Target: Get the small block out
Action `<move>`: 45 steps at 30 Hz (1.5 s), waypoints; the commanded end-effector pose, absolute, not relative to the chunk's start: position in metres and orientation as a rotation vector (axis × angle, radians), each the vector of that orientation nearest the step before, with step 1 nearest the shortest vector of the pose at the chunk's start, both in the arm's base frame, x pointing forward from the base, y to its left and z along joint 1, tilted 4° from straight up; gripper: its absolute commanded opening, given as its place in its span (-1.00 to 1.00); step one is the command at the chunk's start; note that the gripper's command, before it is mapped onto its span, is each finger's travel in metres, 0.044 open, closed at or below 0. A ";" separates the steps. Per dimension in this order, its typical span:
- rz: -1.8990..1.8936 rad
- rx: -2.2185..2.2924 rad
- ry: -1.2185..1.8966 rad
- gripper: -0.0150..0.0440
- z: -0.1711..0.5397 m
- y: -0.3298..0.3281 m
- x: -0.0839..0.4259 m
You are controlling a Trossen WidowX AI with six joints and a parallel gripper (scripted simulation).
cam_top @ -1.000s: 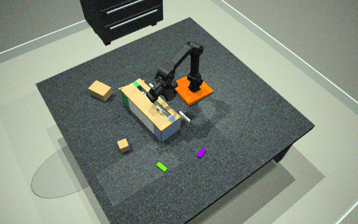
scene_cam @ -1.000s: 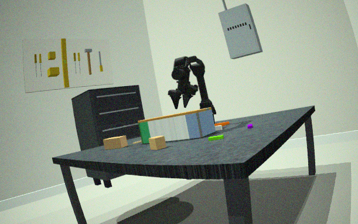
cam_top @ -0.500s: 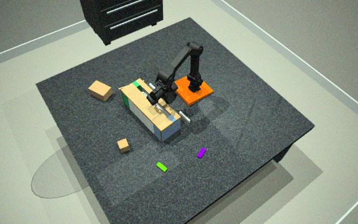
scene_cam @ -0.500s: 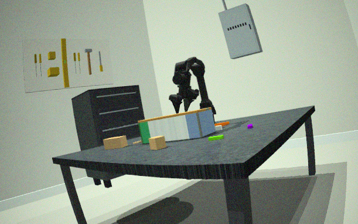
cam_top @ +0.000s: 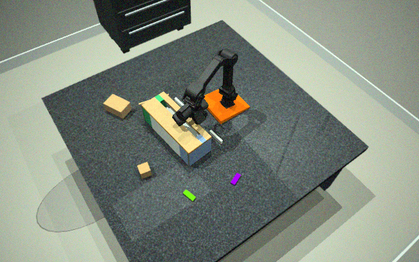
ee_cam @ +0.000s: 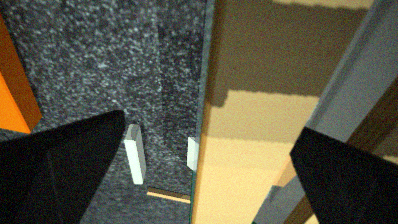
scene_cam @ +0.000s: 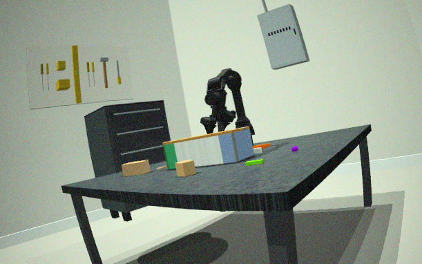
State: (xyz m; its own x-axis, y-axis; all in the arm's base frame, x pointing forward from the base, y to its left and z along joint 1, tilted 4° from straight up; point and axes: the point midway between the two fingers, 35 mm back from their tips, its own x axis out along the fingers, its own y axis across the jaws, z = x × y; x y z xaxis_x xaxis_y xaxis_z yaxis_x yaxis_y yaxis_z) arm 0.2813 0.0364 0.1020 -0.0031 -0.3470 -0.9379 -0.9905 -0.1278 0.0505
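The box (cam_top: pixel 166 120) (scene_cam: pixel 197 152) has a tan lid with a long slot, a clear front, a green end and a blue end. A grey shelf (ee_cam: pixel 345 100) shows through the slot. A tan patch (ee_cam: pixel 285 172) in the slot, partly behind a finger, may be the small block; which way it sits is unclear. My gripper (cam_top: pixel 188 123) (scene_cam: pixel 215 130) (ee_cam: pixel 206 125) is open and empty, low over the lid. In the wrist view one finger overlaps the slot and the other lies over the table beyond the box's edge; the lid strip runs between them. The box hides the fingertips in the exterior view.
White bars (cam_top: pixel 216 136) (ee_cam: pixel 135 155) lie behind the box. A large tan block (cam_top: pixel 117 105) (scene_cam: pixel 136 168), a tan cube (cam_top: pixel 144 170) (scene_cam: pixel 186 168), a lime piece (cam_top: pixel 189 195) (scene_cam: pixel 254 162) and a purple piece (cam_top: pixel 235 179) (scene_cam: pixel 294 148) are on the table. The arm stands on an orange plate (cam_top: pixel 218 113).
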 end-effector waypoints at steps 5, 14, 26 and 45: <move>1.150 -1.557 1.418 0.86 0.089 0.037 0.278; 1.145 -1.560 1.423 0.86 0.085 0.035 0.277; 1.146 -1.562 1.426 0.86 0.084 0.010 0.279; 1.143 -1.564 1.428 0.86 0.084 -0.034 0.285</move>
